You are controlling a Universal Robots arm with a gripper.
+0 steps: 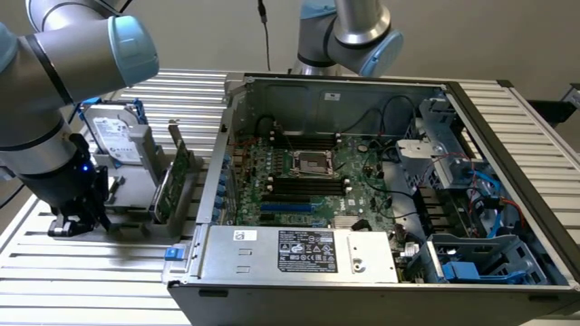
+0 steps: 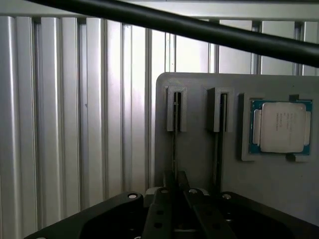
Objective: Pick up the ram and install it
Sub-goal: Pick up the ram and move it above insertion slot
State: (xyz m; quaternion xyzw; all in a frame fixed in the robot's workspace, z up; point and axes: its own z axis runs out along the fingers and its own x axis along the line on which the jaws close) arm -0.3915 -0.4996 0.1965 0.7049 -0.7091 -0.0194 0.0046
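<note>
The gripper (image 2: 177, 183) is matt black, dotted with small bright silver screw heads, and its fingers (image 2: 159, 214) are black too. Between the fingers the ram (image 2: 174, 149) shows edge-on as a thin dark line. The holder (image 2: 199, 164) under the fingers is plain pale grey. The processor (image 2: 281, 127), off to one side of the fingers, has a dull silver lid framed in teal green. The table (image 2: 75, 124) is silver, striped with long parallel ribs. A black cable (image 2: 199, 27) crosses beyond the fingertips. The arm (image 1: 54, 81) above the fingers is silver-grey with pale blue caps.
</note>
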